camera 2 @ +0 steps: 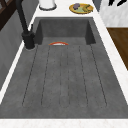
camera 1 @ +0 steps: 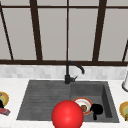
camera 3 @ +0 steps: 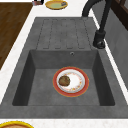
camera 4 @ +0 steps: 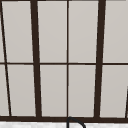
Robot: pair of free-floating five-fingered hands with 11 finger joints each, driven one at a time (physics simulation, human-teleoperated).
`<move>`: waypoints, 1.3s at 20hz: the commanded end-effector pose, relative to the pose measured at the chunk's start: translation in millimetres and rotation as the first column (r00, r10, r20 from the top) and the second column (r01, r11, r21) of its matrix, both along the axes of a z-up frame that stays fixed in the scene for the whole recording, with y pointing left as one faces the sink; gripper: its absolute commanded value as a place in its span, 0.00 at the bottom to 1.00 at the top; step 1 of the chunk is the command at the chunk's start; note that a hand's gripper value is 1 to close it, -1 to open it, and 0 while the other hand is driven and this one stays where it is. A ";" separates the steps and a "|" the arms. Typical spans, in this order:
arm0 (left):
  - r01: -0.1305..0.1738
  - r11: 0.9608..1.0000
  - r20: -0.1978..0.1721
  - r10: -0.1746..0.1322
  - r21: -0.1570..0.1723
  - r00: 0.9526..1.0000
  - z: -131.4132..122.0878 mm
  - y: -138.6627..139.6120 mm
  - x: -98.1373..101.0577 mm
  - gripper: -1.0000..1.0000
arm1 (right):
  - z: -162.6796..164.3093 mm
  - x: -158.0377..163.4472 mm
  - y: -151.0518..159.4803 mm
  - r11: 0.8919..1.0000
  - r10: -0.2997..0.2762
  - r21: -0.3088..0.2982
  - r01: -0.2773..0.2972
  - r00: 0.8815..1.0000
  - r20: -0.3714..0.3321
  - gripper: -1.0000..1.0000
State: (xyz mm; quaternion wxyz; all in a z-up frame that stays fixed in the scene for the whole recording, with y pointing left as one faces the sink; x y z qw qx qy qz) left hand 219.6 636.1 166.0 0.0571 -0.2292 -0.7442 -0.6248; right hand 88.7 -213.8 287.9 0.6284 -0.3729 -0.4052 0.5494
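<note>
Plate (camera 3: 70, 81) with a brown lump lies flat in the sink (camera 3: 25, 75) basin, mid-floor. Right hand (camera 1: 96, 109) shows by the plate's right edge; I cannot tell its grip. Red ball (camera 1: 67, 115) shows large at the bottom centre of the front view. I'd come straight down, clear of the basin walls.

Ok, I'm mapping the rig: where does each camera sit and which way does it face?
Front view: before the counter, facing the dark grey stone sink and black faucet; the black right hand hovers low right.
Left side view: at the sink's left end, looking right along it; a hand at the top right edge.
Right side view: at the right end, looking left over the red-rimmed white plate in the basin.
Upper view: facing the dark-framed window.
Front and both side views share the faucet.
</note>
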 end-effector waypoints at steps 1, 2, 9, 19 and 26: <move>-0.094 0.996 -0.059 0.094 0.003 0.994 -24.5 -8.2 -6.2 1.00 | 0.0 0.0 0.0 1.000 0.000 0.000 0.000 1.000 0.000 0.50; -0.096 0.995 -0.057 0.096 0.004 0.994 -31.5 -8.3 -7.9 1.00 | 0.0 0.0 0.0 1.000 0.000 0.000 0.000 1.000 0.000 0.50; -0.100 0.995 -0.018 0.100 0.012 0.995 -77.4 -10.6 12.1 1.00 | 0.0 0.0 0.0 1.000 0.000 0.000 0.000 1.000 0.000 0.50; -0.002 1.000 -0.113 0.000 -0.016 0.994 -50.8 -7.7 2.5 1.00 | 0.0 0.0 0.0 1.000 0.000 0.000 0.000 1.000 0.000 0.50; 0.013 0.999 -0.162 -0.018 -0.032 0.987 4.6 -4.7 8.9 0.00 | 0.0 0.0 0.0 1.000 0.000 0.000 0.000 1.000 0.000 0.50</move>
